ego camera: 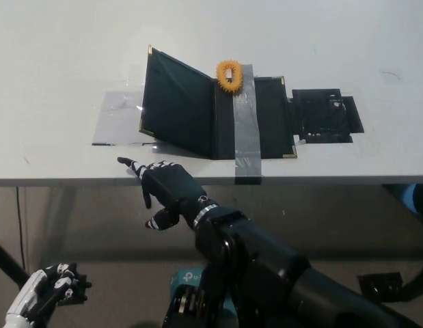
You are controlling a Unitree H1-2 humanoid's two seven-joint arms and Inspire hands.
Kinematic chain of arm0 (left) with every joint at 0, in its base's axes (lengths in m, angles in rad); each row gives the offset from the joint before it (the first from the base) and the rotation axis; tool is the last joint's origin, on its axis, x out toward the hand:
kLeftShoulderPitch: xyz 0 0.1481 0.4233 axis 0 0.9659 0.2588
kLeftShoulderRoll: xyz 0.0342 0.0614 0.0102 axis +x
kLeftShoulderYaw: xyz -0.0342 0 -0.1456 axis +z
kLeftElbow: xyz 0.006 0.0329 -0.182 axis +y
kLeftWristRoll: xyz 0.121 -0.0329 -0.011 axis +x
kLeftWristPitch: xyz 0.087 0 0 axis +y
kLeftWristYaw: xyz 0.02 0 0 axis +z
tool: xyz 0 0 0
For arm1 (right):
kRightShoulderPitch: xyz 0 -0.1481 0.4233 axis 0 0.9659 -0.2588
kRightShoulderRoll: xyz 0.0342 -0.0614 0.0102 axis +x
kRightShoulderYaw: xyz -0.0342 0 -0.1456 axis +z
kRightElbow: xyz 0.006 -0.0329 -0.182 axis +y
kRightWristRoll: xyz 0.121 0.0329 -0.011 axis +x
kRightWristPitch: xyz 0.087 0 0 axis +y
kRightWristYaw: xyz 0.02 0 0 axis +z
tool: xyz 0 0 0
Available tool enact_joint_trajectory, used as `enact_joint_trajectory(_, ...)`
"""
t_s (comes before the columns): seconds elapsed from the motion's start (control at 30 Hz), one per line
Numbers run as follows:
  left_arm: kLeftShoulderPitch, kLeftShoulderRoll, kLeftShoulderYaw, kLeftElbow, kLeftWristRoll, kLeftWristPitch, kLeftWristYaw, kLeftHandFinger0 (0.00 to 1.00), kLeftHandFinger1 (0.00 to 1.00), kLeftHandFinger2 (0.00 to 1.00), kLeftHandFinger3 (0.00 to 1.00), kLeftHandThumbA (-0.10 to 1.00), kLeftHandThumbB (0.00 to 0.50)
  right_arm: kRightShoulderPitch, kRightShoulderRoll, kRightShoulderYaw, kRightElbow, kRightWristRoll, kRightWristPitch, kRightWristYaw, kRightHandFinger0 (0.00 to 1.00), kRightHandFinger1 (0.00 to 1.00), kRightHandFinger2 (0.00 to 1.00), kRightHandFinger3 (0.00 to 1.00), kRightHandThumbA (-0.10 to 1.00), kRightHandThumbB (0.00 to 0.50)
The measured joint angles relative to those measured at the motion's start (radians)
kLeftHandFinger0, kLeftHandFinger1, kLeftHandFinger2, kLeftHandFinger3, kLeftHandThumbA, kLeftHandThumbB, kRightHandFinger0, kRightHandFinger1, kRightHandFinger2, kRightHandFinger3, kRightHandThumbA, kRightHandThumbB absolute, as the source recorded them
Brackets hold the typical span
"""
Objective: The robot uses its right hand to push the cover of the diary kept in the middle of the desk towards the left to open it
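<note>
A white desk (74, 82) fills the upper part of the head view, its front edge running across the middle; a grey floor lies below. The black diary (218, 109) lies near the middle of the desk, close to the front edge. Its left cover (175, 102) stands tilted up from the spine, not flat on the surface. A grey tape strip (245, 123) runs across the diary from top to front edge, and an orange ring (229, 75) sits at the diary's top by the spine. A clear sheet (119, 116) lies left of the cover, and a black flat piece (324, 115) adjoins the diary's right side. The black right hand (163, 188), fingers spread, holds nothing; it is at the desk's front edge, below and left of the diary, apart from the cover. The white left hand (50, 290) rests at the lower left, fingers curled; whether it is fully closed cannot be told.
</note>
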Motion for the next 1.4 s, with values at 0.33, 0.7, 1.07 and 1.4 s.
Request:
enact_joint_trajectory(0.33, 0.021, -0.001, 0.003, 0.007, -0.001, 0.001, 0.0, 0.44, 0.49, 0.25, 0.35, 0.43, 0.5, 0.121, -0.081, -0.193, -0.347, 0.079, 0.117, 0.18, 1.0, 1.0, 1.0, 1.0, 1.0, 0.21)
enact_joint_trajectory(0.7, 0.021, -0.006, 0.003, 0.014, -0.001, 0.003, 0.001, 0.45, 0.51, 0.27, 0.33, 0.45, 0.5, 0.235, -0.159, -0.387, -0.747, 0.288, 0.211, 0.249, 0.5, 0.61, 0.72, 0.87, 1.0, 0.171)
enact_joint_trajectory(1.07, 0.021, -0.006, 0.003, 0.037, -0.002, 0.003, 0.001, 0.43, 0.5, 0.28, 0.35, 0.45, 0.5, 0.462, -0.265, -0.707, -0.973, 0.513, 0.25, 0.246, 0.22, 0.26, 0.36, 0.6, 0.98, 0.232)
enact_joint_trajectory(1.4, 0.023, -0.006, 0.048, 0.039, -0.014, -0.001, 0.001, 0.42, 0.49, 0.27, 0.35, 0.46, 0.5, 0.756, -0.25, -1.117, -0.85, 0.635, 0.173, 0.205, 0.04, 0.09, 0.18, 0.41, 0.87, 0.301)
